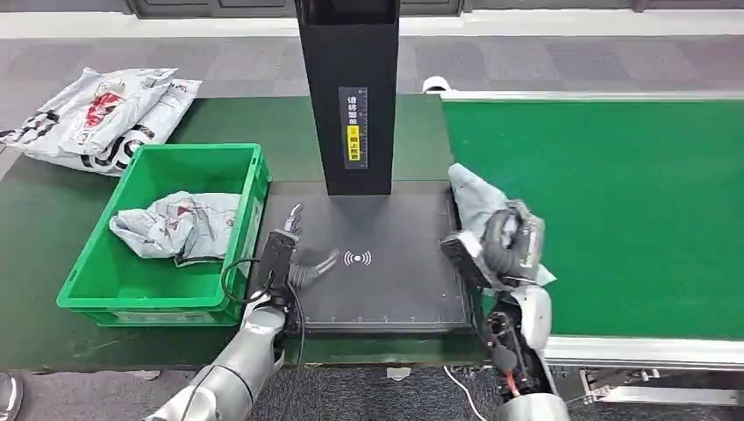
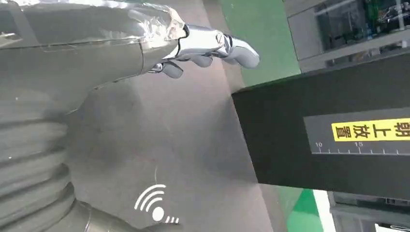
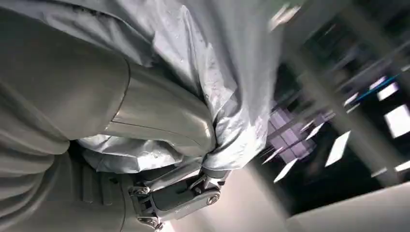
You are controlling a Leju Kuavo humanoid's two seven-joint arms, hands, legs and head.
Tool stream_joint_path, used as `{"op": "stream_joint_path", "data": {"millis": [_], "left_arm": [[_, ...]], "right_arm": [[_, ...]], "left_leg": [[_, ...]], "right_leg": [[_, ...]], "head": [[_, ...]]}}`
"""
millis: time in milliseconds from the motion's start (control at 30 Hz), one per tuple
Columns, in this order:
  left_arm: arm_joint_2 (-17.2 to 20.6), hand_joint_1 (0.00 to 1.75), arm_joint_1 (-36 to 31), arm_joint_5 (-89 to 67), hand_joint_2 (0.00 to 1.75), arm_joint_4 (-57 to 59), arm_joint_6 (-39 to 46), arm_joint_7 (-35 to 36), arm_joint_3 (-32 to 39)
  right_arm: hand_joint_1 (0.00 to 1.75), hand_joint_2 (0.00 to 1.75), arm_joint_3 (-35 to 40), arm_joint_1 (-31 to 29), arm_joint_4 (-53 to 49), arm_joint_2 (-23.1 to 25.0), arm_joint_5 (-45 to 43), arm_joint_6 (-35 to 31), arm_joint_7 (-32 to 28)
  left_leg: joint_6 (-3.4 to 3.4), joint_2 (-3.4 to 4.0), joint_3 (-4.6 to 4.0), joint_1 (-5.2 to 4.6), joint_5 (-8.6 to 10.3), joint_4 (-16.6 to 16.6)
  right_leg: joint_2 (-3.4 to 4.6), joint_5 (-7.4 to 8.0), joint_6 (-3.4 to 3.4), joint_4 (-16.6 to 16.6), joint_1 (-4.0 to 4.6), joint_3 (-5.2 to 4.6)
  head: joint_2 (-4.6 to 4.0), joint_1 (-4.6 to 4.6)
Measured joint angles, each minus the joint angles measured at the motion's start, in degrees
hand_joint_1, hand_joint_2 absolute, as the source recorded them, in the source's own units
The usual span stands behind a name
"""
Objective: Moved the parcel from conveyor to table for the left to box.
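I see a green bin (image 1: 230, 167) at far left with a bag (image 1: 175, 225) inside. My left hand (image 1: 298, 254) rests spread and empty on the black pad (image 1: 386, 289). My right hand (image 1: 491, 250) grips the grey parcel (image 1: 478, 197) at the pad's edge beside the conveyor (image 1: 632, 210).

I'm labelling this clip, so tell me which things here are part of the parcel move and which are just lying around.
Part of the job:
- grey parcel, held by the right hand at the conveyor's edge
- green conveyor
- black scanning table
- left hand, over the table, holding nothing
- green box

Lying about:
- bagged parcel already in the box
- pile of parcels behind the box
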Motion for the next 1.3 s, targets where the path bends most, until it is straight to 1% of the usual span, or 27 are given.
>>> {"op": "stream_joint_path", "data": {"millis": [100,200,267,400,600,967,1000,1067,1167,1200,1300], "left_arm": [[-0.33,0.0,-0.62,-0.04,1.75,0.0,-0.02,0.0,0.0],[-0.92,0.0,-1.3,-0.24,1.75,0.0,-0.24,0.15,0.0],[-1.2,0.0,-1.69,-0.46,1.75,0.0,-0.22,0.17,0.0],[-1.33,0.0,-1.77,-0.55,1.75,-0.3,0.13,0.0,0.0],[-1.33,0.0,-1.77,-0.17,1.75,-0.52,0.2,0.0,0.0],[-1.33,0.0,-1.77,-0.04,1.75,-0.55,0.2,0.0,0.0],[-1.33,0.0,-1.77,-0.04,1.75,-0.55,0.26,0.0,0.0],[-1.31,0.0,-1.77,-0.02,1.75,-0.59,0.44,0.0,0.0],[-1.01,0.0,-1.67,1.28,1.75,-1.53,1.18,0.0,0.0],[-0.85,0.0,-1.5,1.93,1.75,-2.17,1.4,0.02,0.0],[-0.44,0.0,-0.6,4.27,1.75,-4.9,1.73,0.0,0.0]], "right_arm": [[1.75,1.75,9.19,-1.48,3.73,2.42,-2.66,4.25,5.01],[1.75,1.75,17.68,-1.89,6.26,3.84,-3.5,5.9,8.2],[1.75,1.75,22.32,-1.93,7.95,4.24,-4.28,6.55,8.91],[1.75,1.75,27.51,-1.94,10.75,4.63,-6.58,8.3,8.34],[1.75,1.75,31.05,-2.08,13.0,4.65,-7.56,8.41,8.02],[1.75,1.75,32.14,-2.35,14.53,4.65,-7.61,8.43,8.02],[0.0,1.75,32.18,-2.37,14.6,4.65,-7.67,8.54,8.0],[0.0,1.75,32.25,-2.66,14.9,4.65,-8.0,9.67,8.02],[0.0,1.75,33.21,-3.91,16.69,4.65,-8.76,15.55,9.13],[0.0,1.75,33.65,-4.28,17.51,4.65,-9.27,16.37,9.53],[0.0,1.75,33.93,-4.35,19.15,4.63,-11.48,13.39,8.8]], "left_leg": [[-0.11,-0.02,-0.02,0.12,0.06,-0.01],[-0.12,-0.06,-0.03,0.15,0.07,-0.02],[-0.13,-0.06,-0.04,0.15,0.06,-0.02],[-0.14,-0.06,-0.07,0.13,0.05,-0.02],[-0.13,-0.07,-0.07,0.11,0.04,-0.01],[-0.13,-0.07,-0.06,0.11,0.05,-0.01],[-0.13,-0.07,-0.06,0.11,0.05,-0.01],[-0.13,-0.07,-0.07,0.11,0.05,-0.01],[-0.13,-0.05,-0.06,0.11,0.05,-0.01],[-0.14,-0.03,-0.05,0.11,0.05,-0.01],[-0.14,-0.13,-0.05,0.12,0.05,-0.01]], "right_leg": [[0.0,0.03,-0.09,0.01,0.09,-0.08],[-0.03,0.01,-0.11,0.02,0.13,-0.08],[-0.03,0.0,-0.13,0.02,0.12,-0.08],[-0.03,0.0,-0.13,0.02,0.09,-0.08],[-0.05,0.0,-0.13,0.01,0.07,-0.07],[-0.04,0.0,-0.13,0.01,0.08,-0.07],[-0.04,0.0,-0.13,0.01,0.08,-0.07],[-0.04,0.0,-0.13,0.01,0.08,-0.07],[-0.03,0.01,-0.14,0.01,0.08,-0.07],[-0.03,0.02,-0.15,0.01,0.08,-0.08],[-0.08,0.02,-0.15,0.01,0.09,-0.07]], "head": [[0.0,0.0],[-0.02,0.0],[-0.02,0.0],[0.0,0.0],[-0.02,0.0],[-0.02,0.0],[0.0,0.0],[0.0,0.0],[0.0,0.0],[0.0,0.0],[-0.02,0.0]]}}
